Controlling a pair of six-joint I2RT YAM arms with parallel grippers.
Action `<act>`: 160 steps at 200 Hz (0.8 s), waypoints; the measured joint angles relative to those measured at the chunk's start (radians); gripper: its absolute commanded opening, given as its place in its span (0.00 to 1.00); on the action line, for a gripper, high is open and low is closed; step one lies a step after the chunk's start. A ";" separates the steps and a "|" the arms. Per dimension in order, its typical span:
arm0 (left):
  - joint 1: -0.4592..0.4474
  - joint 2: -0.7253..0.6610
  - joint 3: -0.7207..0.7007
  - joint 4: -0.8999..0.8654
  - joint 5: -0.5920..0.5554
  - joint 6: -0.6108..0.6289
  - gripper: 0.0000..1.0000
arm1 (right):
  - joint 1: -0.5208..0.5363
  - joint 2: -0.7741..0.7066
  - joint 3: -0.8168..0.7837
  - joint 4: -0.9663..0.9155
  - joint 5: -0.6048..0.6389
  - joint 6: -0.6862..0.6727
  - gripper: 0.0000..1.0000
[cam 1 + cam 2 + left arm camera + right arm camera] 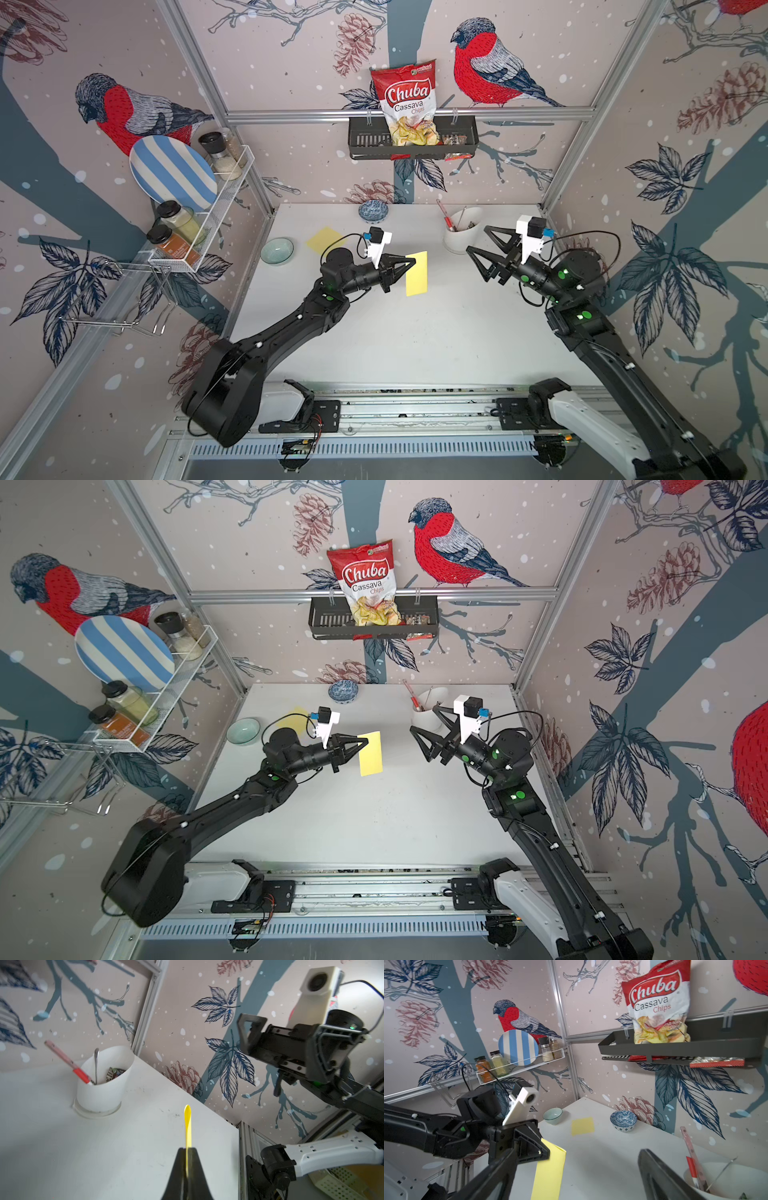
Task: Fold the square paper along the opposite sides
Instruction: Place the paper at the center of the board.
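Note:
A yellow paper point(417, 274) point(371, 754), folded over into a narrow rectangle, hangs above the middle of the white table point(415, 340). My left gripper point(412, 262) point(365, 742) is shut on its left edge. The left wrist view shows the paper point(187, 1124) edge-on, a thin strip pinched in the shut left gripper point(187, 1149). My right gripper point(477, 238) point(422, 718) hangs open to the right of the paper, apart from it and holding nothing. In the right wrist view the paper point(550, 1172) hangs from the left gripper point(545, 1153), between my spread right gripper point(577, 1161) fingers.
A second yellow sheet point(326, 240) point(582, 1126) lies flat at the back left. Near it stand a teal bowl point(277, 250) and a blue patterned bowl point(373, 210). A white cup point(459, 239) with utensils stands just behind the right gripper. A black shelf point(411, 143) hangs on the back wall.

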 measured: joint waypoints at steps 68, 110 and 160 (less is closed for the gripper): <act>0.034 0.576 0.020 0.591 0.030 -0.430 0.00 | -0.063 0.031 -0.023 0.013 0.013 0.054 0.96; 0.045 0.701 0.047 0.712 0.027 -0.538 0.00 | -0.090 0.054 -0.029 0.020 0.001 0.076 0.97; 0.046 0.660 0.100 0.489 -0.034 -0.418 0.00 | -0.111 0.089 -0.032 0.055 -0.019 0.090 0.97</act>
